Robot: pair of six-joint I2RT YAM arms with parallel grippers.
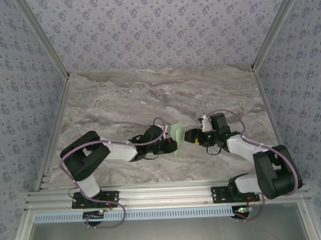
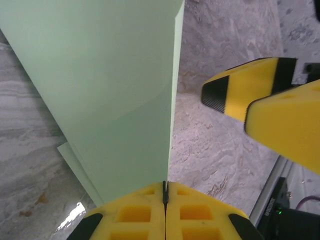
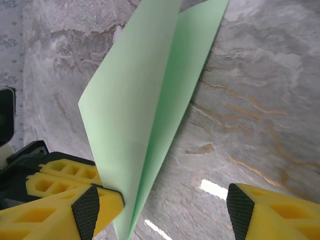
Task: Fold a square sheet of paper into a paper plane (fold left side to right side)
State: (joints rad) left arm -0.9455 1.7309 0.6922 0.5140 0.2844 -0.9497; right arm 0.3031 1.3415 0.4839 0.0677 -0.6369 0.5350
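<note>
Right wrist view: paper plane doubled over, pinched upright by the clenched left gripper; right gripper released beside it; probably only creasing remains.

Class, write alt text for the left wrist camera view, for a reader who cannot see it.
A folded pale green paper runs up the frame from the left gripper, whose shut yellow fingers pinch its near edge. To the right, the right gripper is open, its yellow, black-tipped fingers apart, over a grey marble table.
</note>
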